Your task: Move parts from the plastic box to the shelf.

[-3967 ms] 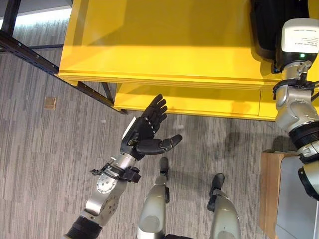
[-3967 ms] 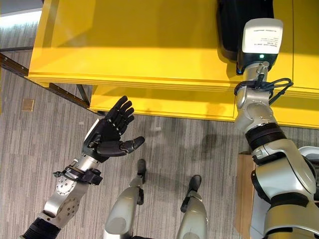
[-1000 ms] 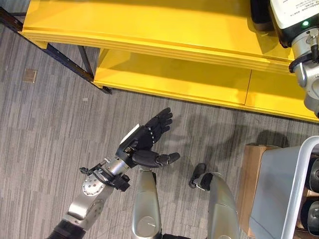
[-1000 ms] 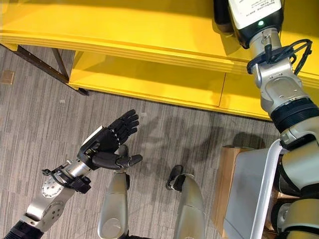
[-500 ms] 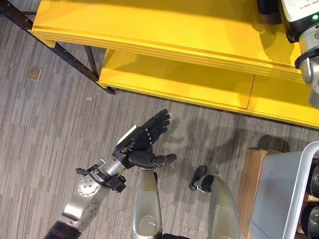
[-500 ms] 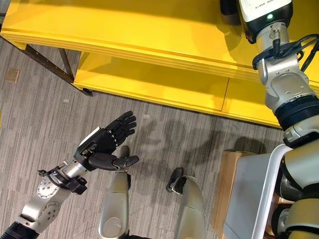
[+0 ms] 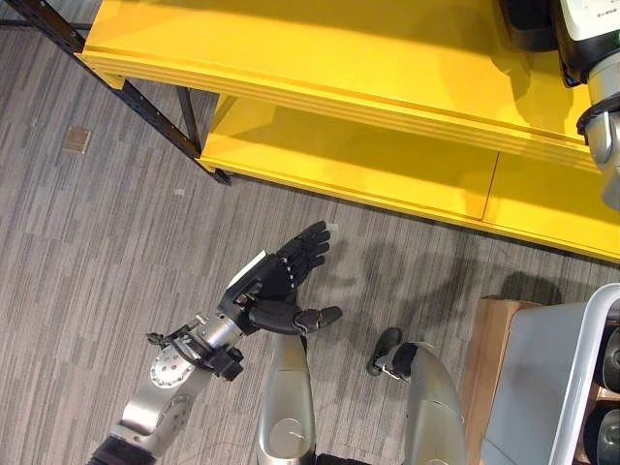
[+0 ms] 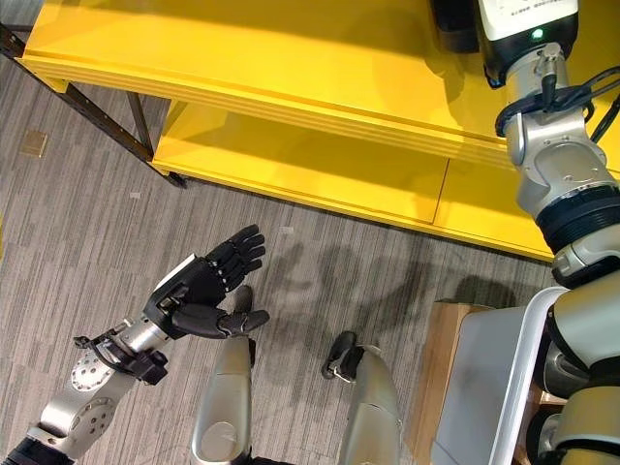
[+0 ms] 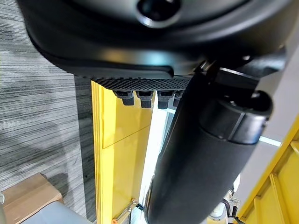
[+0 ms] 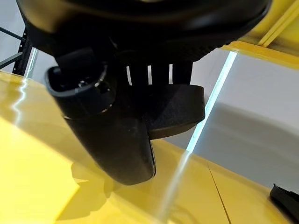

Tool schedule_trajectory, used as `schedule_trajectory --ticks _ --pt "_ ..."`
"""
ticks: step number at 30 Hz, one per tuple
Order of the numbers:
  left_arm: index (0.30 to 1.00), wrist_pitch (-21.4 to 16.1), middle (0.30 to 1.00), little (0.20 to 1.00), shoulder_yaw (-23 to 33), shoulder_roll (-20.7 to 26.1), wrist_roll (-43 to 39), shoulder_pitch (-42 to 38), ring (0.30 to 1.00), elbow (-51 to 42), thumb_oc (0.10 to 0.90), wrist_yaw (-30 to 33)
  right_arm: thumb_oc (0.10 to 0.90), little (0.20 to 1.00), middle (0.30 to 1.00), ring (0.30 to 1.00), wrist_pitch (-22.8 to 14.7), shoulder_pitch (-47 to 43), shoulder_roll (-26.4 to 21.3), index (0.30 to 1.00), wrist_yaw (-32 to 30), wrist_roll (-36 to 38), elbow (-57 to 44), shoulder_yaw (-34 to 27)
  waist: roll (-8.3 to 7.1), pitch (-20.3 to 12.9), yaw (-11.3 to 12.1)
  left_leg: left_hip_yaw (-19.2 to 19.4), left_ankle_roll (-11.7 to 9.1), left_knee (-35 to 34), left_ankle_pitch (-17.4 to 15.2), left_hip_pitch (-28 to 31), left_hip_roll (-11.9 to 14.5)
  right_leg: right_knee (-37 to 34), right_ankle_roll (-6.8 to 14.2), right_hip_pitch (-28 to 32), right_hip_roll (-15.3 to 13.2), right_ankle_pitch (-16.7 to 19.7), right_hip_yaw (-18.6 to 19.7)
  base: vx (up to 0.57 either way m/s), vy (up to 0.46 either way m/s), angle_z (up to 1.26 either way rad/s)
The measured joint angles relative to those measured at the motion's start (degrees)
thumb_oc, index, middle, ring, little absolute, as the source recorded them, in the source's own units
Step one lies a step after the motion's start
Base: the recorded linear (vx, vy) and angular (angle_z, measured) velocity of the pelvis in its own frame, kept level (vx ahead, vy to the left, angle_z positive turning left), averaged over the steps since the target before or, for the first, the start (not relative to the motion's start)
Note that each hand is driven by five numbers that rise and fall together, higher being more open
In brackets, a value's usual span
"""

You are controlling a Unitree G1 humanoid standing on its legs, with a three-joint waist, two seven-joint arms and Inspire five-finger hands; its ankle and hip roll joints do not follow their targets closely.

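Observation:
The yellow shelf (image 7: pixel 339 58) runs across the far side, with a lower board (image 7: pixel 368 165) beneath it. My right hand (image 8: pixel 455 24) reaches over the top board at the far right. In the right wrist view its fingers (image 10: pixel 159 72) and thumb curl round a black part (image 10: pixel 175 109) just above the yellow surface. My left hand (image 7: pixel 281 281) hovers open and empty above the grey floor, palm sideways, well short of the shelf. The grey plastic box (image 7: pixel 557 387) with a white rim sits at the lower right, with dark parts (image 7: pixel 610 358) inside.
The box rests on a brown carton (image 7: pixel 489 358). A dark metal frame leg (image 7: pixel 184 126) stands at the shelf's left end. A small tan square (image 7: pixel 76 139) lies on the carpet. Another black thing (image 10: pixel 286 198) lies on the shelf near my right hand.
The whole picture has shifted, so the camera moved: over four seconds the shelf slid up and the plastic box came into sight at the right. Both hands keep their finger poses.

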Motion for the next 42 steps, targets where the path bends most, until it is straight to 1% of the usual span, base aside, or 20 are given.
schedule_trajectory --ticks 7,8,10,18,23,26,29,37,42 --pt "1.0 0.0 1.0 1.0 0.0 0.0 0.0 -0.23 1.0 0.0 0.9 0.03 0.4 0.3 0.3 0.3 -0.02 0.02 0.04 0.3 0.6 -0.04 -0.01 0.0 0.0 0.0 0.09 0.0 0.0 0.03 -0.01 -0.04 -0.01 -0.04 0.0 0.02 -0.01 0.0 -0.03 0.0 0.0 0.0" --pt "1.0 0.0 1.0 1.0 0.0 0.0 -0.01 -0.22 1.0 0.0 0.9 0.03 0.476 0.407 0.407 0.407 -0.02 0.02 0.04 0.407 0.67 -0.04 -0.01 0.0 0.0 0.0 0.11 -0.01 0.0 0.03 -0.01 -0.04 -0.01 -0.05 0.0 0.02 0.02 0.0 -0.04 0.0 0.0 0.0" --pt "1.0 0.0 1.0 1.0 0.0 0.0 -0.01 -0.15 1.0 0.0 0.9 0.03 0.9 1.0 1.0 1.0 -0.21 0.04 0.04 1.0 1.09 -0.02 0.0 -0.01 0.0 0.0 0.13 -0.04 0.0 0.03 -0.01 -0.07 -0.01 -0.07 0.0 0.01 0.03 0.0 -0.06 0.0 0.0 0.0" --pt "1.0 0.0 1.0 1.0 0.0 0.0 -0.11 -0.19 1.0 -0.01 0.9 0.01 0.9 1.0 1.0 1.0 -0.55 0.19 0.07 1.0 2.67 1.28 -0.06 -0.03 0.0 0.0 0.12 -0.16 -0.02 -0.03 -0.04 -0.18 0.0 -0.22 0.02 0.01 0.06 -0.01 -0.18 0.0 0.0 0.0" --pt "1.0 0.05 1.0 1.0 0.02 0.0 -0.1 -0.29 1.0 -0.03 0.9 0.01 0.9 1.0 1.0 1.0 -0.69 0.28 0.14 1.0 4.99 2.93 0.0 -0.17 0.0 0.0 0.12 -0.16 0.02 -0.03 -0.07 -0.16 0.02 -0.22 0.01 0.02 0.1 0.0 -0.18 0.0 0.0 0.0" --pt "1.0 0.43 1.0 1.0 0.02 -0.01 -0.1 -1.0 1.0 -0.02 0.9 0.0 0.9 1.0 1.0 1.0 -2.27 0.29 0.29 1.0 6.94 3.47 0.0 -0.21 0.0 0.0 0.12 -0.18 0.12 0.13 -0.14 -0.03 0.02 -0.2 0.01 0.28 0.09 0.0 -0.19 0.0 0.0 0.0" --pt "1.0 0.47 1.0 1.0 0.02 -0.01 -0.1 -1.05 1.0 -0.03 0.9 -0.02 0.9 1.0 1.0 1.0 -2.35 0.3 0.92 1.0 7.87 4.3 -0.05 -0.2 0.0 0.0 0.14 -0.19 0.13 0.36 -0.17 -0.02 0.01 -0.19 0.02 0.37 0.02 0.03 -0.18 0.0 0.0 0.0" --pt "1.0 1.02 1.0 1.0 0.02 0.0 -0.11 -1.39 1.0 -0.03 0.9 0.01 0.9 1.0 1.0 1.0 -2.55 0.35 1.28 1.0 7.89 5.99 0.06 -0.99 0.0 0.0 0.09 -0.16 0.12 0.41 -0.18 -0.02 -0.02 -0.26 0.02 0.41 0.01 0.07 -0.13 0.0 0.0 0.0" --pt "1.0 1.61 1.0 1.0 0.02 0.0 -0.11 -1.31 1.0 -0.03 0.9 0.01 0.9 1.0 1.0 1.0 -3.11 0.63 1.49 1.0 6.06 6.18 0.05 -2.7 0.0 0.0 0.09 -0.09 0.14 0.16 -0.2 0.0 -0.03 -0.41 0.03 0.38 0.06 0.07 -0.16 0.0 0.0 0.0"
